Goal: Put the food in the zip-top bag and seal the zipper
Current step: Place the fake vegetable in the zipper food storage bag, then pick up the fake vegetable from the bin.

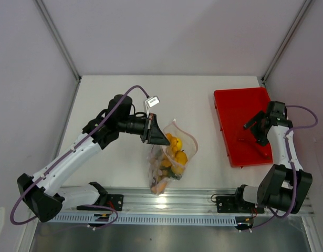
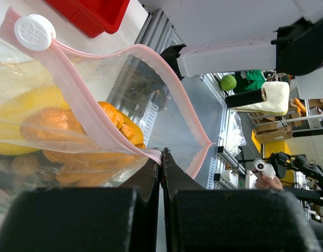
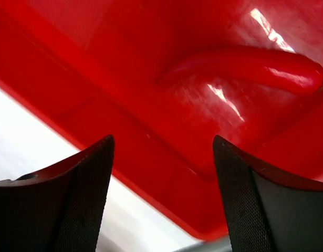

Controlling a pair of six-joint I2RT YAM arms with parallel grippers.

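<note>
White table (image 1: pixel 124 94), enclosed by pale wall panels, with a metal rail (image 1: pixel 193 197) along the near edge. Top view taken as the dial, 12 o'clock at the far wall.

Item 1. zip-top bag (image 1: pixel 169 157): clear, floppy, lying at about 6 o'clock of the table centre, its bottom end reaching the rail. The mouth points toward 1 o'clock and gapes open; in the left wrist view the two sides of the zipper (image 2: pixel 87 121) stand apart. A white round slider (image 2: pixel 34 31) sits at one end of the strip.

Item 2. food, bagged: yellow pieces (image 1: pixel 176 149) in the upper half of the bag, orange pieces (image 1: pixel 160 185) toward the bottom. Other contents are too blurred to name.

Item 3. red chili (image 3: pixel 256 65): loose on the floor of the red tray (image 1: pixel 237 105), outside the bag.

Item 4. red tray: rectangular, at 2 o'clock of the table centre, well apart from the bag.

Item 5. left gripper (image 1: pixel 152 130): at 11 o'clock of the bag, clenched on the zip-top bag at its pink mouth edge, fingers (image 2: pixel 150 178) pressed together on the strip.

Item 6. right gripper (image 3: pixel 162 142): over the near part of the tray, released, jaws wide with nothing between them; the chili lies beyond the fingertips at about 1 o'clock in the right wrist view, not touched.
</note>
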